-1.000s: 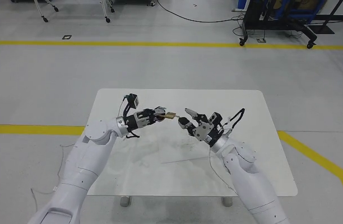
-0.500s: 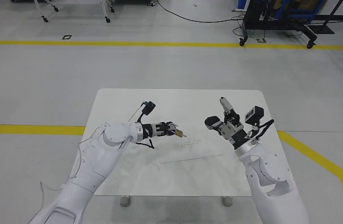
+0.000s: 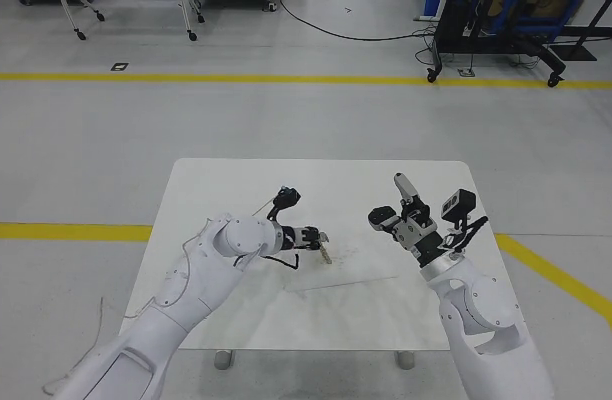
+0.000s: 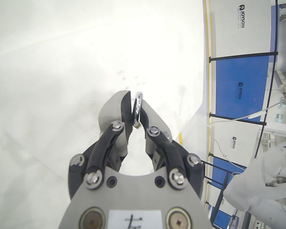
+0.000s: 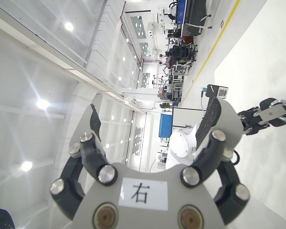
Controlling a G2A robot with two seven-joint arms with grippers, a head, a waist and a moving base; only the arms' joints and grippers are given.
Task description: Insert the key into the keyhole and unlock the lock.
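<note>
While left end effector (image 4: 135,101) pinches lock (image 3: 326,253) by its shackle (image 4: 137,111) over counter (image 3: 236,180), right end effector (image 5: 153,104) sits spread, empty; lock prob light, stiff, slick metal, so shackle grip may swing.

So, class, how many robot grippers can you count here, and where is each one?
2. The left gripper is low over the middle of the table, shut on the lock by its shackle. The right gripper is raised over the table's right side, open and empty.

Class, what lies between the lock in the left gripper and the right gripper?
Nothing: the top view shows bare table between the lock and the right gripper.
</note>
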